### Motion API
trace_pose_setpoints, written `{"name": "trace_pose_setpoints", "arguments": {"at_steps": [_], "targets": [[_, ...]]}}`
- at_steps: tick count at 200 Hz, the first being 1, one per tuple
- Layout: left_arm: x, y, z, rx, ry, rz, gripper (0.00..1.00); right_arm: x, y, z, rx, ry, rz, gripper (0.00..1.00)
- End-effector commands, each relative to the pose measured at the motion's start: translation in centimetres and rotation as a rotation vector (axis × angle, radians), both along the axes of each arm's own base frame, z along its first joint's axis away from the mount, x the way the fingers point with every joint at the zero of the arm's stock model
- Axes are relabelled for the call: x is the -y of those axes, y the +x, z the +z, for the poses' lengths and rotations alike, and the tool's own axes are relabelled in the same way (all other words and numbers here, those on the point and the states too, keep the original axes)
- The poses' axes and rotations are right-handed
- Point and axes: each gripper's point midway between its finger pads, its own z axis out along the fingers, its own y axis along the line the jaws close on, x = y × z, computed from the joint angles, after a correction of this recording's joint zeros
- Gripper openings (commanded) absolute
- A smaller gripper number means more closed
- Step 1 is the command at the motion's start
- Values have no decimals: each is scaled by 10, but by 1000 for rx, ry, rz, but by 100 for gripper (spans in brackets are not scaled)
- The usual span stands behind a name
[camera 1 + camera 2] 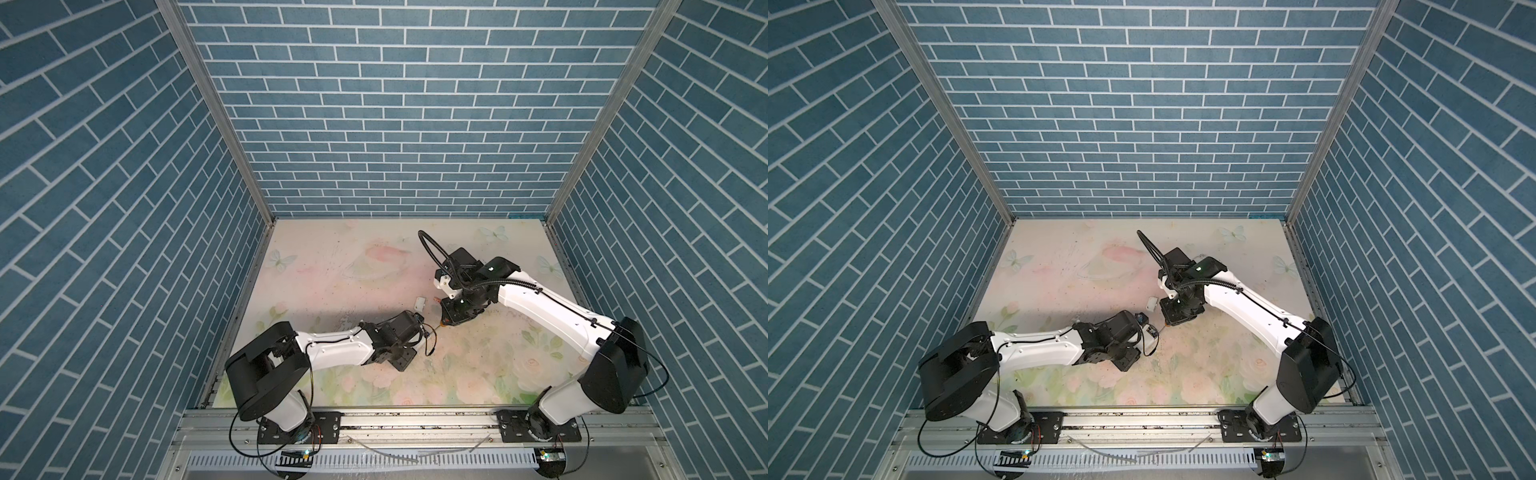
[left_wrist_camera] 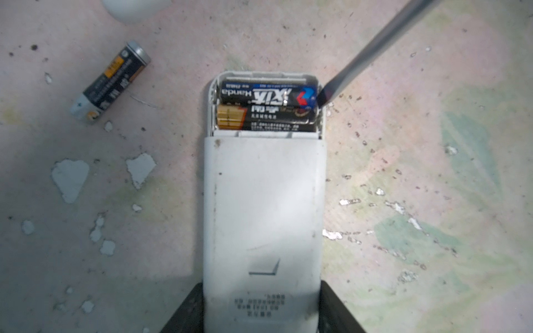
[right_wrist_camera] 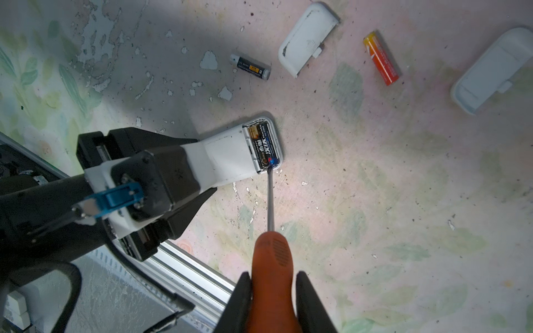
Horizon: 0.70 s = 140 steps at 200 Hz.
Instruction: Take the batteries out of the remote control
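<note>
- White plastic shows between the jaws of the left tool: it is clenched on the plain end of the remote control, whose compartment faces up. I cannot tell whether the remote touches the counter.
- In both top views the left arm stretches low from its base toward 2 o'clock, with the forearm nearly level and the wrist close above the counter.
- The right arm rises from its base and folds at the elbow, and its forearm runs toward 10 o'clock. The wrist bends down toward 7 o'clock, so the two tools meet near the counter's middle.
- The right tool grasps the orange handle of a screwdriver. The tip touches the end of one cell at the compartment's rim.
- Two batteries lie side by side in that open compartment, one black with blue and red, the other black with gold.
- Only the wrist views show these cells. In the top views a white cover lies at about 12 o'clock from the left tool.
- Both wrist views show a loose dark battery on the counter. The right wrist view alone shows an orange battery lying between two white covers.
</note>
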Motion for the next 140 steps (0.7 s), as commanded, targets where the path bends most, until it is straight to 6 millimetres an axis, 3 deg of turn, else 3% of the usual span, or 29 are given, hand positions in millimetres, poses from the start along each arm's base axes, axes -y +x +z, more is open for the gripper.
{"name": "trace_pose_setpoints", "arguments": {"at_steps": [1,85,140], "targets": [[-15,-26,-23,-111,59,-28,53,-5,2,-1,5,14,41,0],[-17,-26,-25,-111,80,-32,52,2,5,-9,24,-33,53,0],[-14,-28,-30,-112,99,-46,49,-6,7,-13,76,54,33,0]]}}
